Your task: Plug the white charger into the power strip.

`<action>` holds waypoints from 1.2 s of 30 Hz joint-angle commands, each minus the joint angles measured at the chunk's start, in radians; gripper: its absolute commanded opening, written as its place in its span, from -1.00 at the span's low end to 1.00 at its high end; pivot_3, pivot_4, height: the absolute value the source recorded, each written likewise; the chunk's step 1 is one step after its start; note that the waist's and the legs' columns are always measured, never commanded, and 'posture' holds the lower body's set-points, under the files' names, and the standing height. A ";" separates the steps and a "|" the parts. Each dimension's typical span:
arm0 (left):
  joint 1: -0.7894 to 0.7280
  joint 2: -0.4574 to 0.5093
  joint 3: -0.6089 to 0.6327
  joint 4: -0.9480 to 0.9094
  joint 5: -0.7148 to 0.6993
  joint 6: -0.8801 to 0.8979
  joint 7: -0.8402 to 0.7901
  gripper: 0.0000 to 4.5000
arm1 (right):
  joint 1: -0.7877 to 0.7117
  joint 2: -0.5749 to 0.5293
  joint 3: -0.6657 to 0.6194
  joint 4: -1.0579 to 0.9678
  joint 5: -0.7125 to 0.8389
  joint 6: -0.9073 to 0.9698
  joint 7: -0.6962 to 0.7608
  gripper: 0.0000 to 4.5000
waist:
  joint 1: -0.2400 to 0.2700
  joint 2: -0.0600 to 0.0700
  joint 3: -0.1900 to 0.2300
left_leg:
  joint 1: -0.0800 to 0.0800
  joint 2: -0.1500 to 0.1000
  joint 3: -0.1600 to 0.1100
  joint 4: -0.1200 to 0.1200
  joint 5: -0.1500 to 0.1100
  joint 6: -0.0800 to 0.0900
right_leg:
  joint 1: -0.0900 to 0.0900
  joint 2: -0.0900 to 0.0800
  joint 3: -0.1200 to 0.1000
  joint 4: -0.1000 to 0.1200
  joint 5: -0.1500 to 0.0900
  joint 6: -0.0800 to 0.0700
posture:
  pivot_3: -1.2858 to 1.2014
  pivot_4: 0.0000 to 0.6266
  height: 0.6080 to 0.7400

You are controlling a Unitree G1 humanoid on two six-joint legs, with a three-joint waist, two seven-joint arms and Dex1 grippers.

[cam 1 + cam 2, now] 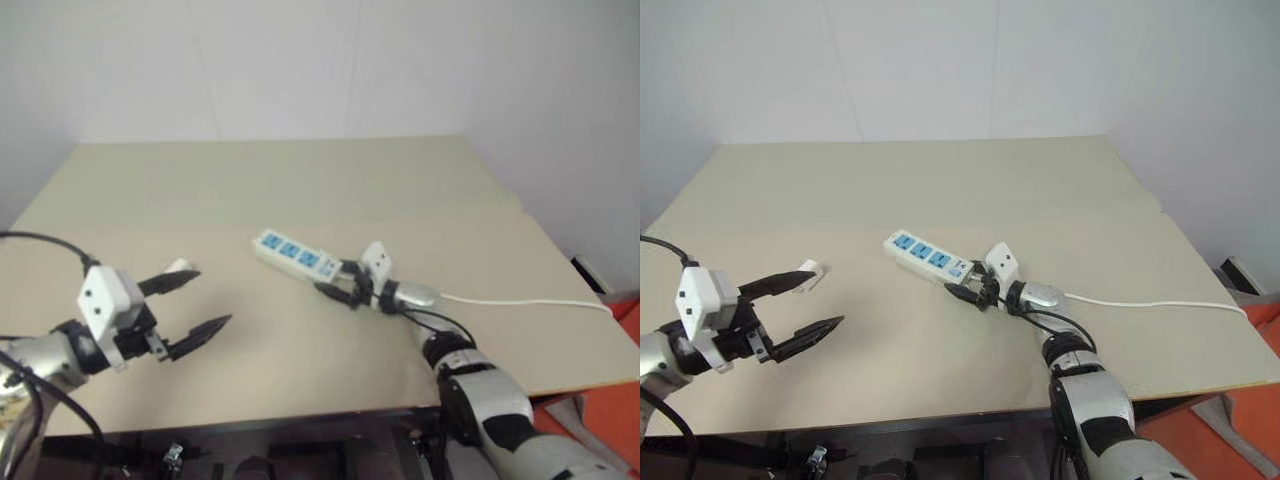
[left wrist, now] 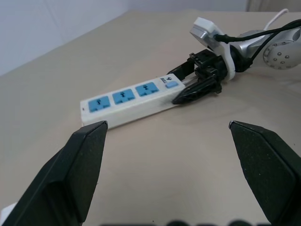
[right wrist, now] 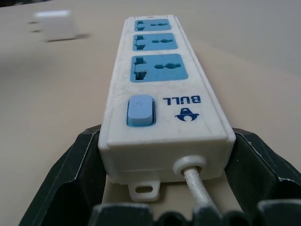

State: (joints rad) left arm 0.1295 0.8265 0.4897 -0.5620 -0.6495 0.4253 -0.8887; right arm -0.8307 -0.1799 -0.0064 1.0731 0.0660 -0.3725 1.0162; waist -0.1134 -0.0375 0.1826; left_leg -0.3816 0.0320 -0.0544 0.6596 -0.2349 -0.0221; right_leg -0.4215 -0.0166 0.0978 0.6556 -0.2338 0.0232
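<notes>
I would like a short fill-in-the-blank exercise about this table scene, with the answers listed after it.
1. The power strip has ___ blue socket faces.
2. The right pincer straddles the strip's ___ end, where the cord exits.
3. The left pincer stands ___, holding nothing.
4. The white charger lies on the ___, apart from the strip.

Answers: three; switch; open; table

A beige table [image 1: 300, 180] is seen against a plain white wall [image 1: 300, 60]. An orange-red surface [image 1: 600, 410] is noted beyond the table's right edge, low down.
</notes>
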 commanded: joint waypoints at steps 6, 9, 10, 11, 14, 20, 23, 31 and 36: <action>-0.269 0.159 -0.122 0.220 0.049 -0.032 -0.149 1.00 | 0.141 -0.151 0.073 -0.339 0.077 0.132 0.345 0.52 | 0.019 0.003 0.002 | 0.000 0.000 0.000 0.000 0.000 0.000 | 0.000 0.000 0.000 0.000 -0.002 0.003 | 0.03 -0.52 1.00; -0.394 0.209 -0.210 0.341 0.102 -0.066 -0.242 1.00 | 0.166 -0.187 0.111 -0.417 0.087 0.176 0.423 0.52 | 0.016 0.004 0.002 | -0.001 0.000 0.001 0.000 0.000 0.000 | -0.001 0.001 0.000 0.000 -0.003 0.004 | 0.03 -0.52 1.00; -0.431 0.223 -0.237 0.376 0.106 -0.068 -0.282 1.00 | 0.173 -0.195 0.121 -0.434 0.090 0.186 0.441 0.52 | 0.015 0.004 0.003 | 0.000 0.000 0.001 0.000 0.000 0.000 | -0.001 0.001 0.000 0.000 -0.002 0.004 | 0.03 -0.52 1.00; -0.479 0.239 -0.277 0.423 0.133 -0.088 -0.325 1.00 | 0.178 -0.200 0.132 -0.445 0.091 0.194 0.451 0.52 | 0.012 0.004 0.003 | -0.001 0.000 0.001 0.000 0.000 0.000 | -0.002 0.001 0.001 0.000 -0.002 0.004 | 0.03 -0.52 1.00; -0.607 0.281 -0.383 0.552 0.219 -0.120 -0.420 1.00 | 0.181 -0.197 0.152 -0.453 0.088 0.204 0.453 0.52 | 0.013 0.004 0.003 | -0.001 0.001 0.001 0.000 0.000 0.000 | -0.003 0.002 0.001 0.001 -0.002 0.003 | 0.03 -0.52 1.00; -0.991 0.341 -0.679 0.922 0.518 -0.217 -0.686 1.00 | 0.185 -0.168 0.171 -0.456 0.088 0.207 0.435 0.52 | 0.015 0.004 0.003 | -0.002 0.001 0.001 0.000 0.000 0.000 | -0.003 0.004 0.001 0.001 -0.003 0.005 | 0.03 -0.52 1.00; -1.200 0.289 -0.803 1.128 0.678 -0.221 -0.724 1.00 | 0.194 -0.156 0.177 -0.468 0.091 0.217 0.431 0.52 | 0.016 0.004 0.003 | -0.003 0.001 0.001 0.001 0.000 0.000 | -0.003 0.004 0.001 0.001 -0.004 0.006 | 0.03 -0.52 1.00; -1.500 0.102 -0.983 1.534 0.994 -0.063 -0.634 1.00 | 0.229 -0.148 0.189 -0.508 0.094 0.232 0.420 0.52 | 0.013 0.004 0.004 | -0.004 0.001 0.000 0.001 0.000 0.000 | -0.004 0.004 0.001 0.002 -0.004 0.007 | 0.03 -0.52 1.00; -1.562 0.005 -1.023 1.683 1.095 0.107 -0.530 1.00 | 0.237 -0.145 0.190 -0.524 0.096 0.243 0.408 0.52 | 0.014 0.004 0.004 | -0.004 0.001 -0.001 0.001 0.000 0.000 | -0.005 0.004 0.001 0.003 -0.004 0.007 | 0.03 -0.52 1.00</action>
State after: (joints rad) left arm -1.3887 0.8315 -0.5271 1.0924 0.4106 0.4816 -1.4548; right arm -0.6081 -0.3286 0.1726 0.5743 0.1467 -0.1431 1.4222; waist -0.0992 -0.0335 0.1862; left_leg -0.3858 0.0332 -0.0552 0.6610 -0.2349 -0.0218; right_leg -0.4264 -0.0121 0.0986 0.6589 -0.2383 0.0298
